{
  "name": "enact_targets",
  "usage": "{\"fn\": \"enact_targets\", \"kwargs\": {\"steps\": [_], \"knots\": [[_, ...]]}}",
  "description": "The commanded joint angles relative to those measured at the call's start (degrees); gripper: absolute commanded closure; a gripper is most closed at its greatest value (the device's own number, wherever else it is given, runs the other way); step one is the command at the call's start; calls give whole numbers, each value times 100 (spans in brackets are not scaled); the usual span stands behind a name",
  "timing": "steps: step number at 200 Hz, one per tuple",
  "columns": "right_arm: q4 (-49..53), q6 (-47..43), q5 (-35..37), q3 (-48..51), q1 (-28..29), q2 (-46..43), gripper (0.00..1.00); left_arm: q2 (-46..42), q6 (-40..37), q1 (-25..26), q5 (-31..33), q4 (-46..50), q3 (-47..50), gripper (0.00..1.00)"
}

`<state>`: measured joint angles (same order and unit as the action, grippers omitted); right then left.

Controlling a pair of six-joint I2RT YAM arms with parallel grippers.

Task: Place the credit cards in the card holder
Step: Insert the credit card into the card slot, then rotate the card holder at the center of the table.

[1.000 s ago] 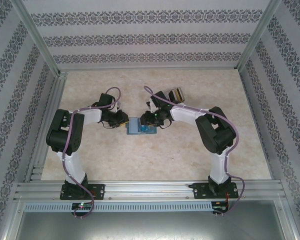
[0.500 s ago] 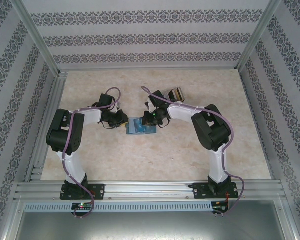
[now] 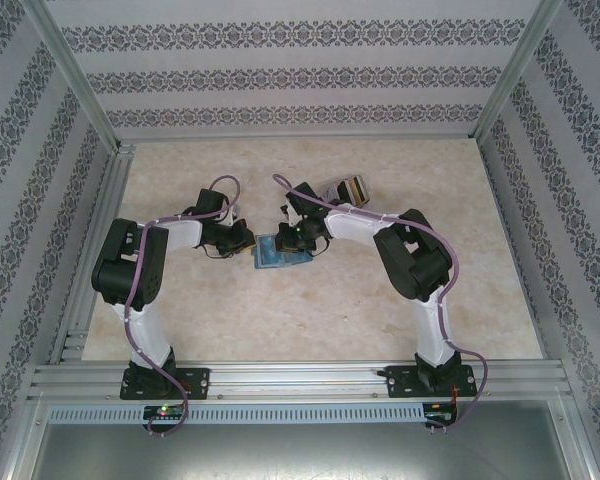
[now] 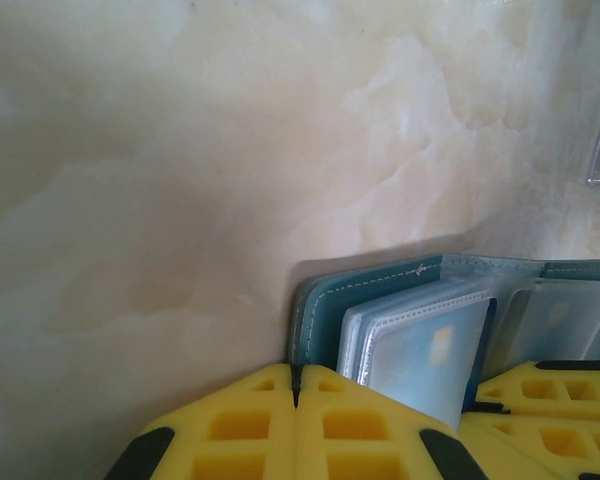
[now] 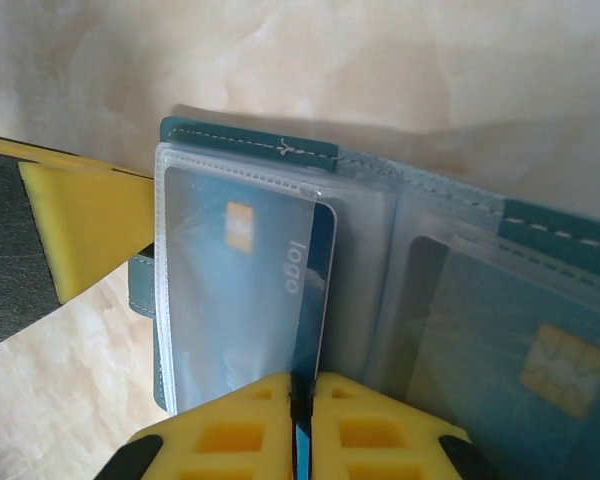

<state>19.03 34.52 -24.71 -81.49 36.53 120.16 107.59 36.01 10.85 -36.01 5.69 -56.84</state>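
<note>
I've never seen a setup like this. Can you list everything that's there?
table: one, beige marbled, under everything
walls: three, patterned, around the table
card holder: one, teal, open, mid-table between the pincers
blue card: one, blue, partly inside the card holder's clear sleeve
second card: one, gold chip, colour unclear, in the neighbouring pocket
card stand: one, grey see-through, farther back on the table
left pincer: one, yellow, shut, at the card holder's edge
right pincer: one, yellow, shut on the blue card
</note>
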Motion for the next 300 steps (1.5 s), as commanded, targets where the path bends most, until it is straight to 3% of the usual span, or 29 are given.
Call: {"fn": "enact_targets", "kwargs": {"steps": [1,19,46,71,108,153,197,225,270,300], "knots": [[-131,-69,157,37,85,-112,84,3,-65,92,-12,111,169,99],[-3,-184,262,272,-37,-407,74,-49,-102,91,58,198,186,95],[124,-334,303,608,-197,-814,70,-228,-235,84,280,479,80,69],[337,-496,392,818,-227,-1055,70,-407,-441,66,535,936,-276,60],[168,-373,148,1358,-189,-1355,74,-327,-638,-1,657,1288,-929,61],[-268,-115,3,1989,-91,-1345,77,383,-367,7,238,1132,-1905,65],[-309,-272,556,1862,-249,-1159,78,991,-322,152,29,1153,-2472,71],[-53,-538,1011,1334,-335,-887,78,1124,-335,207,-133,1100,-2234,74],[58,-674,901,444,-445,-260,78,509,-491,205,62,1062,-1119,84],[247,-735,673,-330,-454,320,78,-4,-290,222,-26,808,-252,86]]}}
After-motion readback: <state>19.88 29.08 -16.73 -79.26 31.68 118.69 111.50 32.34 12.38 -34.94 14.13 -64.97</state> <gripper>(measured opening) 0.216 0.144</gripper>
